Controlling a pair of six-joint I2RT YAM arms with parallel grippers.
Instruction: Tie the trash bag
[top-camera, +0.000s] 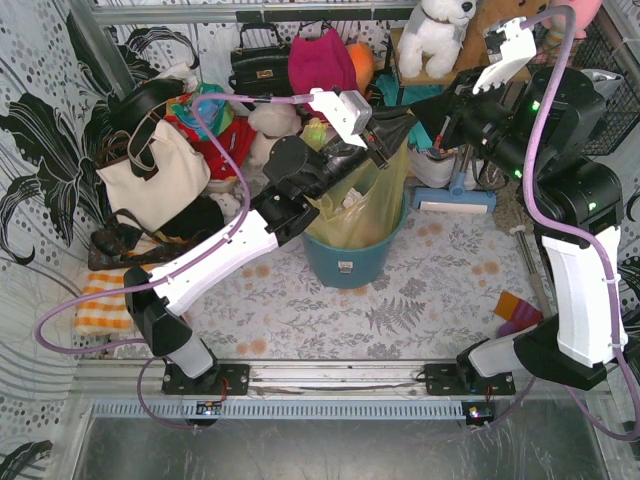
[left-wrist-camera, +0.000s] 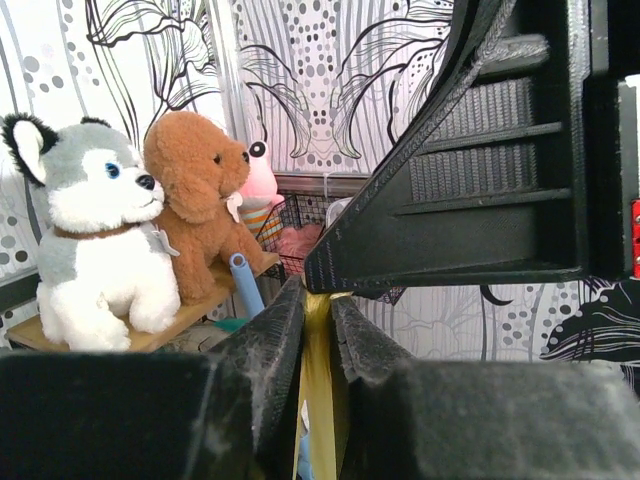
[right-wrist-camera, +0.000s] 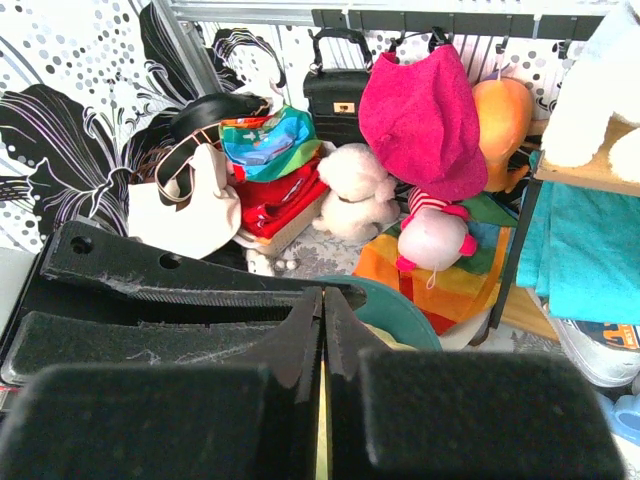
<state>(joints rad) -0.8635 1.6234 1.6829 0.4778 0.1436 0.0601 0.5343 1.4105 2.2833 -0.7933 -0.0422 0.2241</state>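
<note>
The trash bag (top-camera: 362, 205), thin yellow-green plastic with white paper showing through, stands in the round teal bin (top-camera: 350, 262) at mid-table. Its top is drawn up to a point where both grippers meet. My left gripper (top-camera: 383, 143) comes in from the left. In the left wrist view its fingers (left-wrist-camera: 275, 345) are partly open around a yellow strip of the bag (left-wrist-camera: 322, 370). My right gripper (top-camera: 412, 118) reaches in from the right. In the right wrist view its jaws (right-wrist-camera: 323, 295) are pressed together with a yellow sliver of plastic between them, above the bin's rim (right-wrist-camera: 405, 312).
Handbags (top-camera: 150, 175) and soft toys (top-camera: 320, 65) crowd the back left. A shelf with plush dogs (left-wrist-camera: 95, 240) stands at the back right, and a blue brush (top-camera: 455, 195) lies beside the bin. A striped cloth (top-camera: 100, 305) lies at the left, a small orange-purple item (top-camera: 515, 312) at the right.
</note>
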